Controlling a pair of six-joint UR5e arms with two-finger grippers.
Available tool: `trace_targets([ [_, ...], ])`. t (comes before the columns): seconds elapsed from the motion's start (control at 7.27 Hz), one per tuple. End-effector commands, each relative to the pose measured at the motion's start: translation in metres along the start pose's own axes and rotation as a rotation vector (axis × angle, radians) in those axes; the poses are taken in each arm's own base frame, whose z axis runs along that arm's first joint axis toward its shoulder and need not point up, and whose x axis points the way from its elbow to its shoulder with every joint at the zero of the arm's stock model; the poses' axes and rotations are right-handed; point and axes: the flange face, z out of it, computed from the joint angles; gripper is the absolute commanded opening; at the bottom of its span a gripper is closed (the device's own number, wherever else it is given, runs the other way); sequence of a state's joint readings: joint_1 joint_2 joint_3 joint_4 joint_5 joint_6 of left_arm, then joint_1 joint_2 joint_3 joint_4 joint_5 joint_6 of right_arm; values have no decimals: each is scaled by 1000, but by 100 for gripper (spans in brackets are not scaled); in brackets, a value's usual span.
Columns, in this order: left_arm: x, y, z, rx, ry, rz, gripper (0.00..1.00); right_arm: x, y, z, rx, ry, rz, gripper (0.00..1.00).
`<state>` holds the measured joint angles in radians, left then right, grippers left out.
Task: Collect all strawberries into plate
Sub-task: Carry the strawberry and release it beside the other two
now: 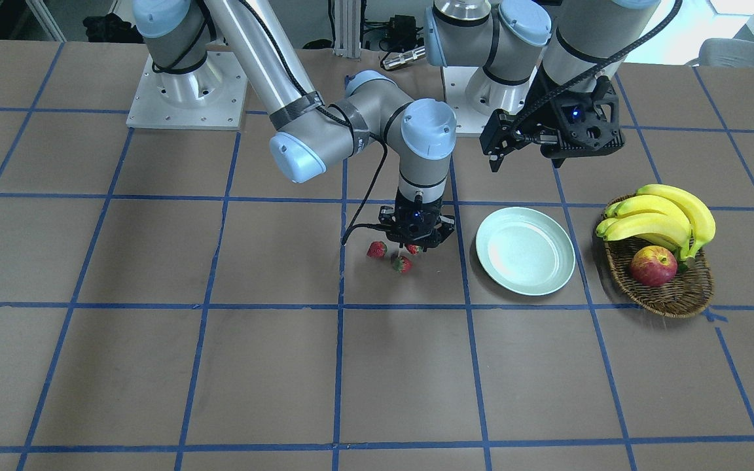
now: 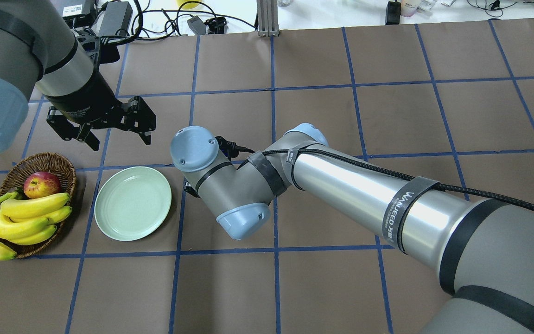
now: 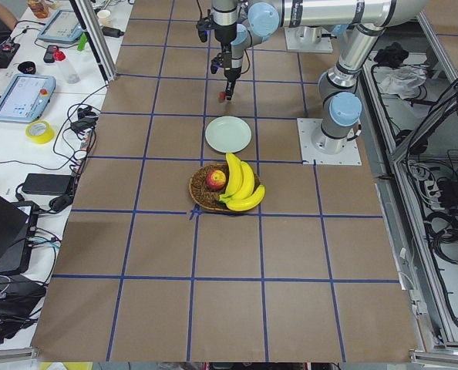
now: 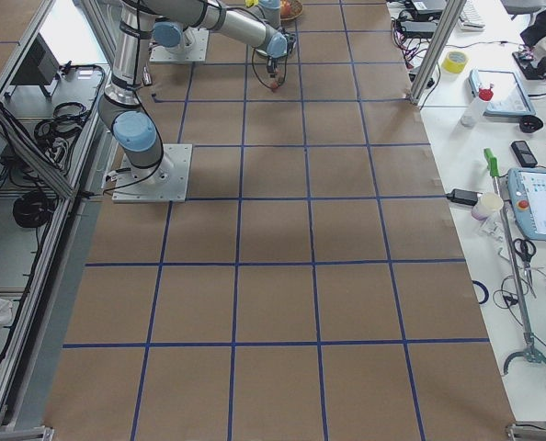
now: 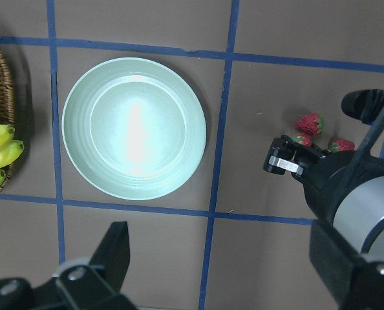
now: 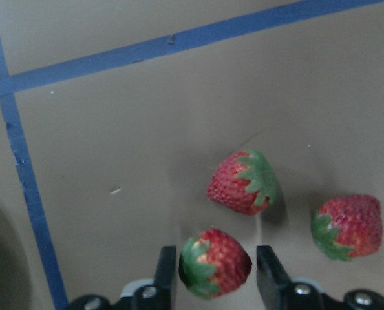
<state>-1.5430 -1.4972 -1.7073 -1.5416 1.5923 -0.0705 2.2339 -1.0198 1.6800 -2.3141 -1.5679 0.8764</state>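
Three small red strawberries lie close together on the brown table, left of the plate [image 1: 525, 259] in the front view. My right gripper [image 6: 216, 266] points straight down and is opening around one strawberry [image 6: 214, 271], with a finger on each side of it. The other two strawberries [image 6: 242, 183] [image 6: 348, 226] lie loose just beyond it. The pale mint plate [image 2: 132, 203] holds nothing. My left gripper [image 2: 122, 141] hangs open above the table behind the plate, its fingers [image 5: 114, 258] wide apart.
A brown wicker basket [image 1: 671, 294] with a bunch of bananas [image 1: 662, 219] and a red-yellow apple [image 1: 653, 265] stands beside the plate, on the side away from the strawberries. Blue tape lines grid the table. The right arm's elbow [image 2: 193, 148] hides the strawberries in the overhead view.
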Motion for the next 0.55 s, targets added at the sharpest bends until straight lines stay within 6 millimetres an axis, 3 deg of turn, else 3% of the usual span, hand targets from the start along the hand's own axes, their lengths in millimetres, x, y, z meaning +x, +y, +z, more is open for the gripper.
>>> trace_targets([
  [0.0,1,0,0,2,0,2,100,1,-2,-18,16,-18,-32,100],
  [0.14,1,0,-1,5,0,2,100,16,-5,-51,20,-16,-93,100],
  [0.28,0,-1,-3,8,-4,2,100,53,-26,-91,-23,33,-77,100],
  [0.41,0,-1,-3,8,-4,3,100,105,-70,-131,-33,35,-113,100],
])
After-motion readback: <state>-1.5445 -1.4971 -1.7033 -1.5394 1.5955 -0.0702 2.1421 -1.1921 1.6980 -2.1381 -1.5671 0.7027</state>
